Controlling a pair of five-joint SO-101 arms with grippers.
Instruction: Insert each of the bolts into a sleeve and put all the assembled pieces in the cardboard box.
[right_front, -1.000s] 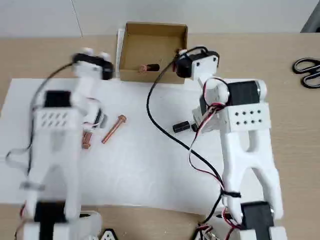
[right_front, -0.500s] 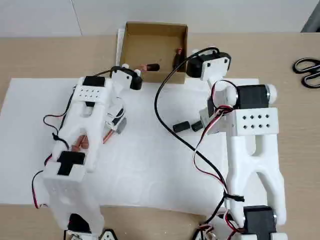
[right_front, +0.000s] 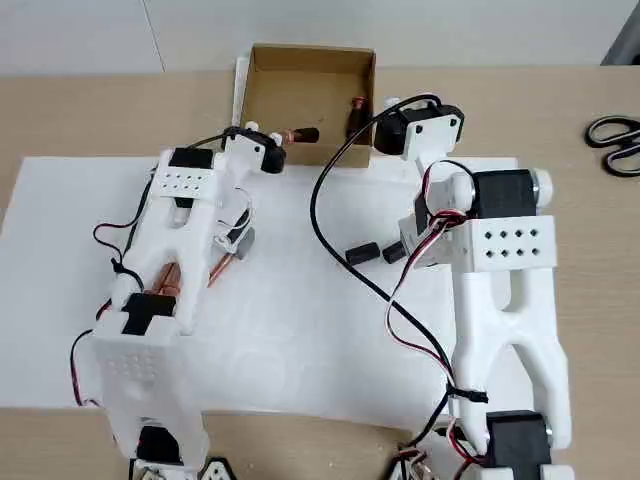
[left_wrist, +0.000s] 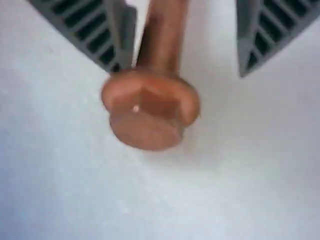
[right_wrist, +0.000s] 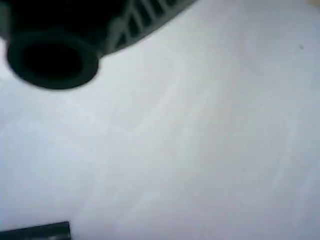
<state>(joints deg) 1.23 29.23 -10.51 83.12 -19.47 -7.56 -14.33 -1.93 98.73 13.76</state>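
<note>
White sheet on the table, and the left gripper (left_wrist: 181, 67) hangs spread wide over a copper bolt (left_wrist: 150, 107), jaws flanking its shank just behind the head; squeezing across should catch it.

The bolt (left_wrist: 150, 107) is seen to be of copper-toned metal, smooth with a soft sheen (its head faintly glossy). The fingers (left_wrist: 100, 30) of the left gripper (left_wrist: 181, 69) are moulded in grey, ribbed, matt plastic. The sleeve (right_wrist: 52, 60) is finished in smooth matt black. The cardboard box (right_front: 305, 80) is made of brown matt board. A sheet (right_front: 300, 330) of white matt paper and a pale wood-look table (right_front: 100, 110) are seen. The arms (right_front: 500, 290) are formed in white plastic.
</note>
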